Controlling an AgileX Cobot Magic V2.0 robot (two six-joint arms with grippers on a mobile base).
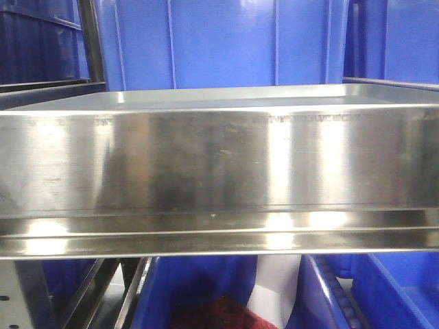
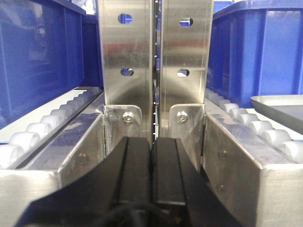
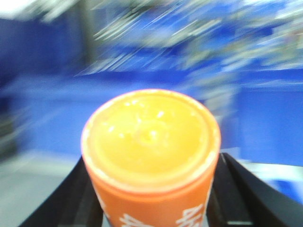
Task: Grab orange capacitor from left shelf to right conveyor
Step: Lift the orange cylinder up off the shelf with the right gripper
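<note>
Orange capacitor (image 3: 150, 156) seated inside right claw (image 3: 151, 196), pinched from both sides, left claw (image 2: 152, 161) pressed together

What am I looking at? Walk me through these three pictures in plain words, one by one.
This is a two-armed robot with one camera facing forward and one on each wrist. The front camera faces a shiny steel shelf, with blue bins behind and below it. The left wrist camera looks along the left arm's jaws, which are black, pressed together and empty, toward steel uprights flanked by white rollers, with a silver tray at the right. The right wrist camera shows the right arm's jaws on either side of the orange capacitor, gripping it. The background there is blurred.
</note>
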